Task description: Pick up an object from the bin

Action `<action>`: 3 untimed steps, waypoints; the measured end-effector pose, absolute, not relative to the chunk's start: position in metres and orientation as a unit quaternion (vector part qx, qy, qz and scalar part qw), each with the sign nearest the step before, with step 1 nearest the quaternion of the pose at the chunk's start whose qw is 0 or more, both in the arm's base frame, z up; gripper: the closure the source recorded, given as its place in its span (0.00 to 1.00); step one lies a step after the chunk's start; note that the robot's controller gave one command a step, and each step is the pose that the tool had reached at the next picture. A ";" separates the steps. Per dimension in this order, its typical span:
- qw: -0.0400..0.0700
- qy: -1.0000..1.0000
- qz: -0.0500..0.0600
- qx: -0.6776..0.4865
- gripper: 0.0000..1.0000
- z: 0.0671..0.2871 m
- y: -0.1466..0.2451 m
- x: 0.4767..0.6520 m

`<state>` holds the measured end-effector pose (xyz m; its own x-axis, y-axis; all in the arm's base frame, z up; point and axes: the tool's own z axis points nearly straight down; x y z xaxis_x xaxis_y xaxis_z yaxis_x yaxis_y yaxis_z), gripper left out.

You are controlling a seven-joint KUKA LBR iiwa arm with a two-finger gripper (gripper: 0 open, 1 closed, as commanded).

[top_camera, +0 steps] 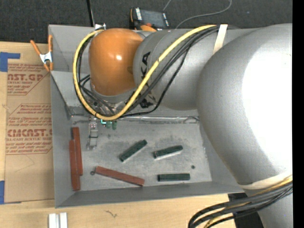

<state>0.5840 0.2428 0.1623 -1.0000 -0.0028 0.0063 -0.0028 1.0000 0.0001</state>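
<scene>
My gripper (93,137) hangs under the orange cover at the bin's back left, low over the floor. Just left of it two red-brown bars (75,158) lie side by side along the left wall. A third red-brown bar (118,176) lies slanted near the front, below the gripper. To its right a dark green bar (132,150) lies tilted on the bin floor, apart from the gripper. Nothing shows in the gripper's hold.
Two more dark green bars lie further right: one with a pale edge (167,152) in the middle, one (174,177) near the front wall. The arm's bulk covers the bin's right and back parts.
</scene>
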 end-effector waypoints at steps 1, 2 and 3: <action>0.004 -1.000 0.001 -0.022 0.00 0.065 0.163 0.540; -0.004 -1.000 -0.001 -0.019 0.00 0.154 0.110 0.554; 0.001 -0.995 0.000 0.099 0.00 0.068 0.118 0.560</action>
<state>0.5596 0.1183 0.0676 -0.9805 -0.1964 0.0029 -0.1964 0.9805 0.0004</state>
